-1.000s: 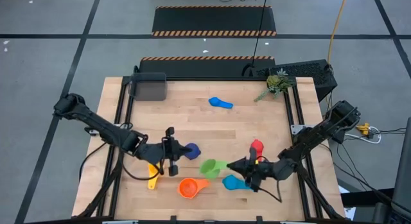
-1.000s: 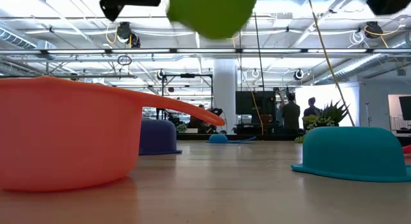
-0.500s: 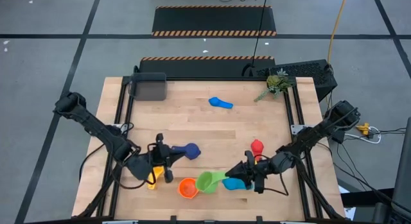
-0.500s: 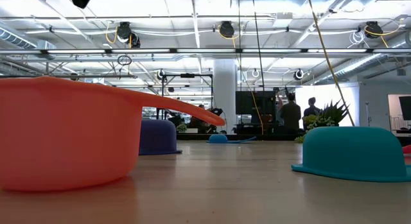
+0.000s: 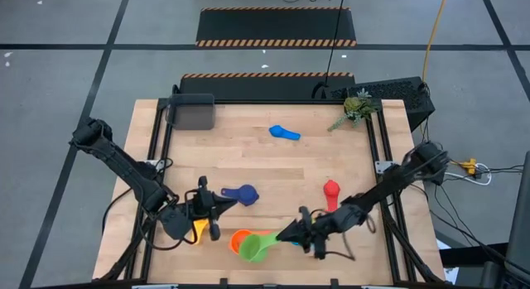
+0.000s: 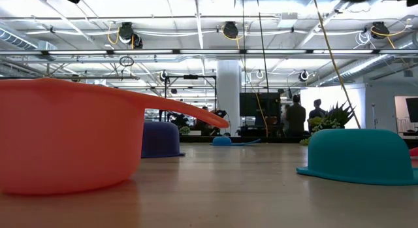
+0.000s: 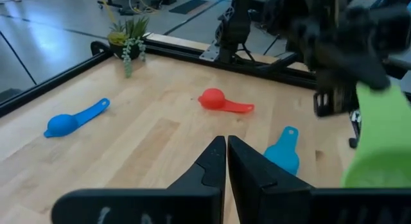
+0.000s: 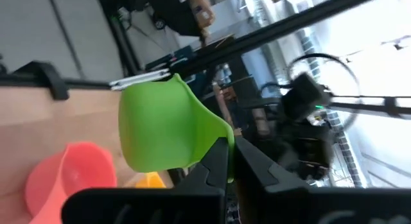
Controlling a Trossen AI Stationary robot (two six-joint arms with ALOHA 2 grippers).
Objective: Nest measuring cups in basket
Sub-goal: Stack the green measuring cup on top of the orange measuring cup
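Wooden boards make up our table (image 5: 281, 169), and we take it from the front edge back. Nearest us, our right gripper (image 5: 286, 235) is pinched on the handle of the green cup (image 5: 255, 247), which hangs tilted over the rim of the orange cup (image 5: 240, 240). Its handle runs back toward the right arm, bowl leading to the left. In the right wrist view the green bowl (image 8: 157, 124) sits above and a bit off the orange one (image 8: 70, 176).

Our worry: the grip holds only the thin handle, so the cup could swivel. Let go while tilted, it may catch the orange rim, tip out, or push the orange cup along the boards.

Beside this, our left gripper (image 5: 211, 210) is pressed together on nothing, high above the table, fingertips toward the dark blue cup's handle. Its closed fingers are well clear of the yellow cup.

Further in lie the dark blue cup (image 5: 241, 193), handle pointing left, and the red cup (image 5: 331, 190), handle toward the front. A light blue cup (image 5: 284, 132) lies beyond. The basket (image 5: 191, 113) sits at the far left corner, well apart from every cup, so nothing is in it yet.
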